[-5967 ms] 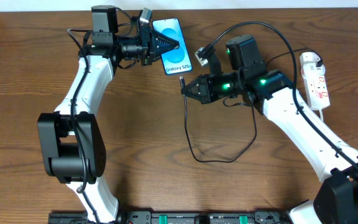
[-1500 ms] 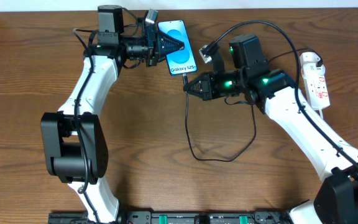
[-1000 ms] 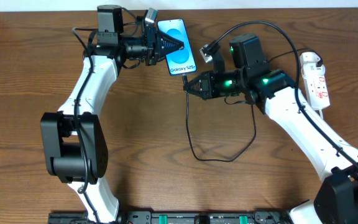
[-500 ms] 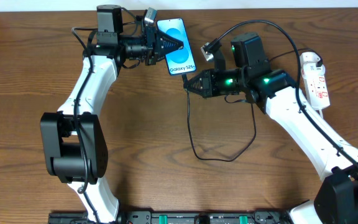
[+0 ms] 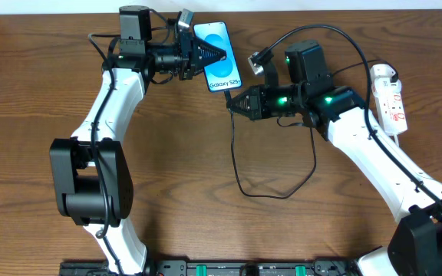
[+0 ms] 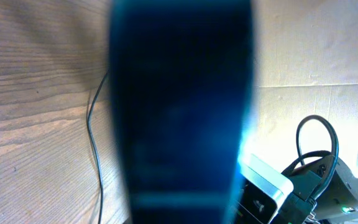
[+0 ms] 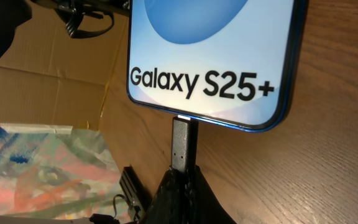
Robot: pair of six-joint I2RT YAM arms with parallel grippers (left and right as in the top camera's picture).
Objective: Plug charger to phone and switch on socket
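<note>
Right end effector (image 7: 182,179) clamped on charger (image 7: 184,146), tip touching phone (image 7: 210,62)

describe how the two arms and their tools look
The left arm and right arm have white tubular links, black joints and thin black cables. The left tool and right tool are black, tapering wedges. Green lights glow near the right one.

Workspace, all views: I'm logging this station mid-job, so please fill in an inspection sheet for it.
Surface: brown wooden table.
Job's things: phone lit; charger tip at its bottom edge, seating unclear; socket at the right.
Clutter: nothing seen.
Grippers: left gripper shut on phone; right gripper shut on charger.
Cables: charger's black lead loops across the table.
Surroundings: cardboard beyond the table.
</note>
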